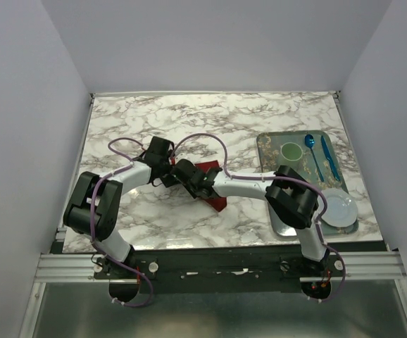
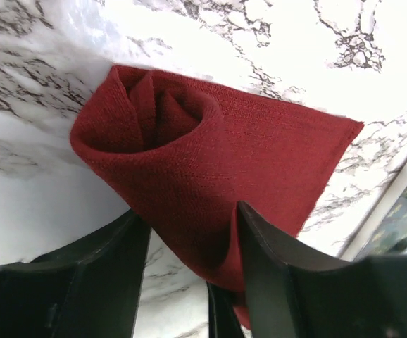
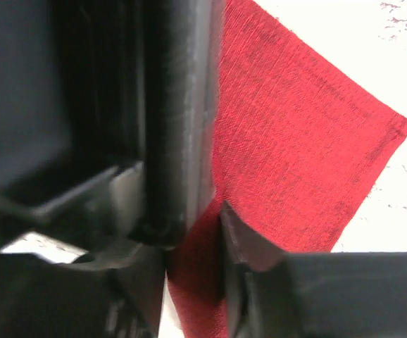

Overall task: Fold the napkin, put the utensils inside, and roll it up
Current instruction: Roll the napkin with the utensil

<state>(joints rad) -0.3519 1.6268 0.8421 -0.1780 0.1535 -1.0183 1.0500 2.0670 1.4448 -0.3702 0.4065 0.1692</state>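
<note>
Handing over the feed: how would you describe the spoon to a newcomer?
Find the marble table, then the metal tray at its right side. At the tray's far end, the blue spoon lies between a round green dish and another blue utensil; it alone has a rounded head.

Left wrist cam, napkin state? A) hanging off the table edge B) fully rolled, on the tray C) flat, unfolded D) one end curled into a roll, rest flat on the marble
D: the napkin shows a spiral curl at its left end and a flat pointed corner on the table, its near edge inside the left end effector.
</note>
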